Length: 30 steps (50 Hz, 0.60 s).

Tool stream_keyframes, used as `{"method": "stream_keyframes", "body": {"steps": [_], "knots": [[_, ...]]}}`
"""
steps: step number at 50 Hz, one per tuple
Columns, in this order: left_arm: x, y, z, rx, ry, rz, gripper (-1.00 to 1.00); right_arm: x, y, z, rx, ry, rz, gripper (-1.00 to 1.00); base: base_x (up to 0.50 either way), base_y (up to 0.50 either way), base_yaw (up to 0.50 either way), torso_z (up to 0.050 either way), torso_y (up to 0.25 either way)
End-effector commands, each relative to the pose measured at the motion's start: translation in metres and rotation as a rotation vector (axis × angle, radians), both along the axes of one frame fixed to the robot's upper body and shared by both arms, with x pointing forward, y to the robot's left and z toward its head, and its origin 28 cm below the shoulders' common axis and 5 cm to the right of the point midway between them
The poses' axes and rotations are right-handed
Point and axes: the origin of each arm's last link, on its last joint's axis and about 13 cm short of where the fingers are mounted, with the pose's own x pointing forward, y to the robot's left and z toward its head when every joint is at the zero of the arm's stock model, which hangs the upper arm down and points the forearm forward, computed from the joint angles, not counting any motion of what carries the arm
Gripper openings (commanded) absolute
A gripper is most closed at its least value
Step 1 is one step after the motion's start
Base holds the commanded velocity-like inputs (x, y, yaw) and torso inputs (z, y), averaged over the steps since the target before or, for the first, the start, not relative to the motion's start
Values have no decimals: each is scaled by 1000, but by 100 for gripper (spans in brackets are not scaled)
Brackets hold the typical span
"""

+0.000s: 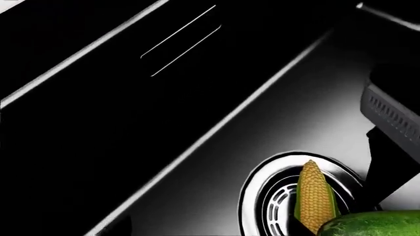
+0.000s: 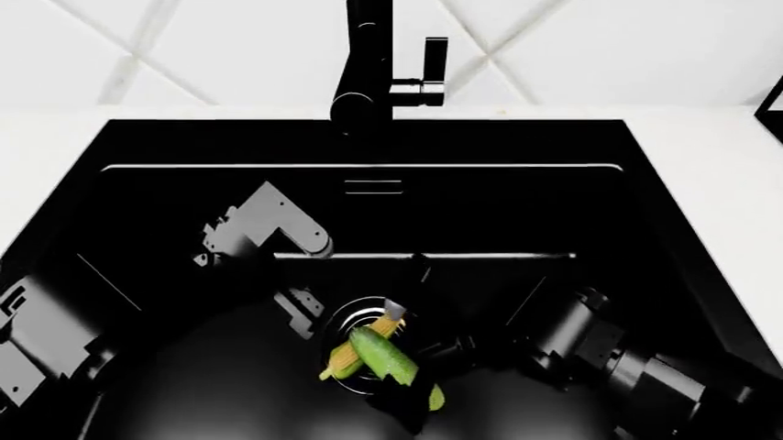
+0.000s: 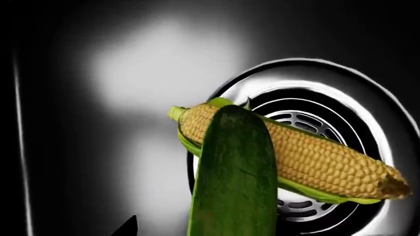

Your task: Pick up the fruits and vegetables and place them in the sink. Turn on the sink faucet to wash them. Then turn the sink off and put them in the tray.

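Cucumber (image 3: pixel 233 172) across corn (image 3: pixel 308 157) on sink (image 2: pixel 685 238) drain, at right gripper (image 2: pixel 423 380), grip state unclear.

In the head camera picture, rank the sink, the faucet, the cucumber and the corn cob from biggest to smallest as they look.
1. sink, which fills most of the view.
2. faucet, cut off at the top edge.
3. cucumber.
4. corn cob, partly hidden under the cucumber, with both ends showing.
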Motion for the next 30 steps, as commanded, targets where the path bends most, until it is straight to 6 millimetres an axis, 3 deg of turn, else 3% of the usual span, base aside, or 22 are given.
{"method": "stream_keyframes", "body": {"steps": [1, 3, 4, 7, 10, 15, 21, 30], "knots": [[-2, -1, 5, -18, -21, -10, 100, -11, 3, -14, 19, 48, -18, 100, 0, 0, 0, 0, 0], [-2, -1, 6, -17, -25, 0, 100, -14, 3, -16, 22, 58, -19, 100, 0, 0, 0, 0, 0], [-2, -1, 6, -15, -26, 2, 100, -15, 3, -17, 24, 58, -20, -100, 0, 0, 0, 0, 0], [-3, -1, 6, -11, -31, 7, 100, -15, 2, -11, 35, 26, -36, -100, 0, 0, 0, 0, 0], [-3, -1, 6, -12, -38, 15, 100, -19, 1, 12, 74, -35, -49, -100, 0, 0, 0, 0, 0], [-2, -1, 6, -5, -38, 10, 100, -42, -6, 54, 97, -117, -51, -100, 0, 0, 0, -11, 190], [-1, 1, 10, 0, -15, 16, 100, -70, -19, 102, 78, -220, -92, -100, 0, 0, 0, 0, 0], [-7, 5, 10, 4, 64, -18, 100, -104, -49, 145, 39, -359, -267, -100, 0, 0, 0, 0, 0]]}}
